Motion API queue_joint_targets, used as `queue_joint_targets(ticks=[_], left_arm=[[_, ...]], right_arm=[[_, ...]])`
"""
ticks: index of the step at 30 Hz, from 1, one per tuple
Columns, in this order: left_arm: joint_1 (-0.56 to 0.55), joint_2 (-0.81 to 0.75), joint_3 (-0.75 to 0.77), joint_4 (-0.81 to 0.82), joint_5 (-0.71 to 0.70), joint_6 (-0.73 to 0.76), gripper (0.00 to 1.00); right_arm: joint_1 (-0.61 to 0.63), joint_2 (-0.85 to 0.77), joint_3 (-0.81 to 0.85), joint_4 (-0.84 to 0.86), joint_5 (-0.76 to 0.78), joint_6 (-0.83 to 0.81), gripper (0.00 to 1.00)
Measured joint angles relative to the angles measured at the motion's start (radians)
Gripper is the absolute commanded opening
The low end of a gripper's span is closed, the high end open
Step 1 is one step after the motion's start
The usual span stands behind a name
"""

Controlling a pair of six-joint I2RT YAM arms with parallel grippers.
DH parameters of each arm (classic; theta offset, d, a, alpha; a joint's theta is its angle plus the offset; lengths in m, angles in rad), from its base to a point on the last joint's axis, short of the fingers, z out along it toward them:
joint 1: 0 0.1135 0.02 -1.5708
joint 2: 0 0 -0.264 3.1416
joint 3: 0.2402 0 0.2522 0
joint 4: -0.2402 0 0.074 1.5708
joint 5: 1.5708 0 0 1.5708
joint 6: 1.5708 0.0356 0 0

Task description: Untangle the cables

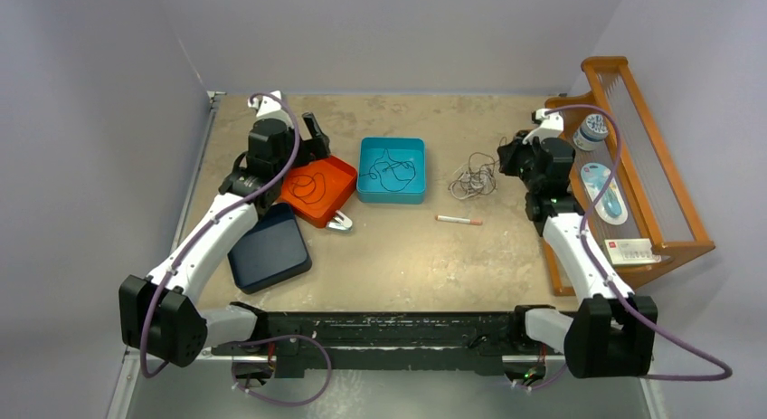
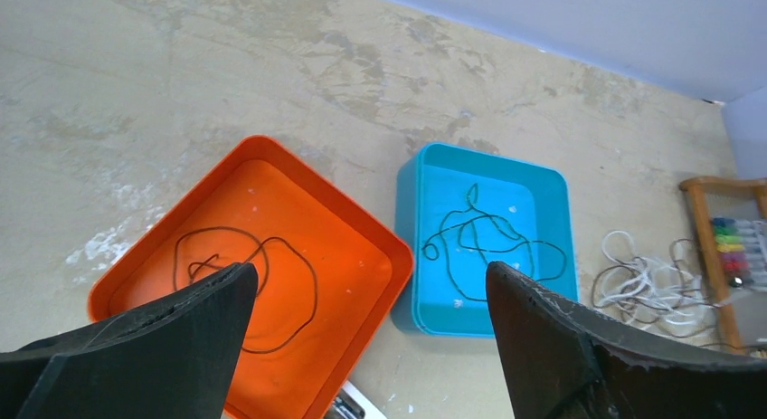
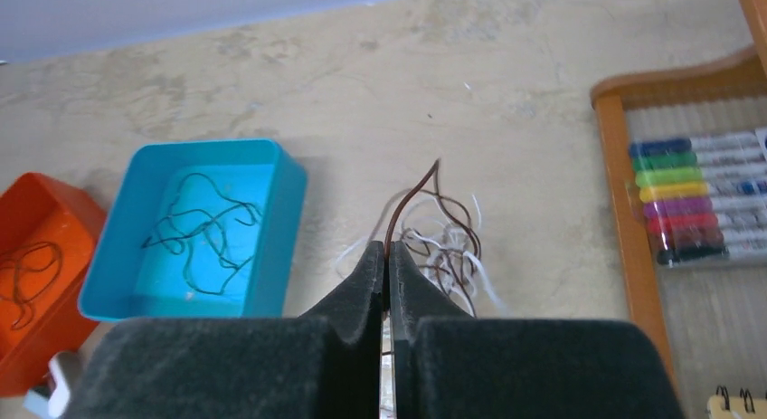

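Standing by the table (image 1: 407, 265), I take in the biggest thing first: a wooden rack (image 3: 627, 211) along its right edge, holding a row of coloured markers (image 3: 696, 193) and some packets (image 1: 604, 195) I cannot read. Over on the left lies a dark blue tray (image 1: 269, 249), partly under the left arm. Close against its far corner sits the orange tray (image 2: 353, 256), with one dark cable (image 1: 308, 186) coiled loosely inside. The left gripper (image 2: 371, 274) hangs above it, fingers (image 2: 181, 347) spread wide and holding nothing, one of them hiding part of the tray's left side. Just beside the orange one stands the teal tray (image 2: 407, 256), a single black cable (image 2: 479, 247) looped on its floor. Right of that, on bare tabletop, is the tangled bundle (image 1: 474, 176) of whitish and brown cables. The right gripper (image 3: 387, 274) is pinched tight on a brown wire (image 3: 404, 200) rising out of that bundle, and its pads (image 3: 344, 347) cover the bundle's near side. A white-and-orange pen (image 1: 459, 220) lies near the bundle, apart from it. A small silvery thing (image 1: 339, 223) peeks out at the orange tray's near edge, too small to name
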Motion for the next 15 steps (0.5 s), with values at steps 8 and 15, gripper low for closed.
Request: queue_joint_targets(ticks=[8,15], left_arm=[[-0.003,0.009,-0.007,0.133,0.185,-0.027,0.9],[-0.113,0.097,-0.006,0.233,0.27,-0.03,0.87]], right_arm=[[0.0,-0.093,0.039,0.0,-0.104,0.005,0.0],[0.0,-0.091,0.061,-0.008,-0.148,0.069,0.0]])
